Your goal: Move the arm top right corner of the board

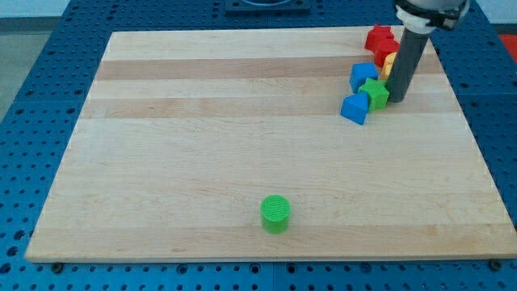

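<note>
My tip [397, 99] stands on the wooden board [202, 162] near the view's top right, at the lower end of the dark rod. It is just right of a green star block [376, 93], touching or nearly touching it. A blue block [355, 108] lies left and below the star, and another blue block [363, 76] lies above it. A red block [379, 38] sits near the board's top right corner, with a second red block [387, 49] just below it. A yellow block [389, 64] shows partly behind the rod.
A green cylinder [275, 213] stands alone near the board's bottom edge, at the middle. A blue perforated table [32, 89] surrounds the board. The arm's body [428, 12] hangs over the top right corner.
</note>
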You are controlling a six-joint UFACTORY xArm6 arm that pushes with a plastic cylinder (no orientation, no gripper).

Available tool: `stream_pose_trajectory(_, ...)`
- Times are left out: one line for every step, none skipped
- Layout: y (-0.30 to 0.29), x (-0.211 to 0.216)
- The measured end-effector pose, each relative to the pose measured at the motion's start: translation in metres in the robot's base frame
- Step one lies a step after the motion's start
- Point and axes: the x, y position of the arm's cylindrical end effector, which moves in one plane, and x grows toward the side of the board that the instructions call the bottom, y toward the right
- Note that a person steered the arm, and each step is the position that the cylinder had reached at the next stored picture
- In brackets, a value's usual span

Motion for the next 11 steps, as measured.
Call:
stream_pose_trajectory(0.0, -0.018)
stream_pose_trajectory(0.0, -0.022)
stream_pose_trajectory(0.01, -0.011)
stream_pose_trajectory(0.017, 0.019)
stream_pose_trajectory(0.017, 0.063)
stream_pose_trajectory(0.041, 0.074)
stream_pose_trajectory(0.078, 0.007)
stream_pose_trajectory(0.089, -0.072)
stream_pose_trajectory(0.087, -0.15)
stream_pose_trajectory(0.071, -0.171)
stream_pose_trajectory(0.049, -0.17)
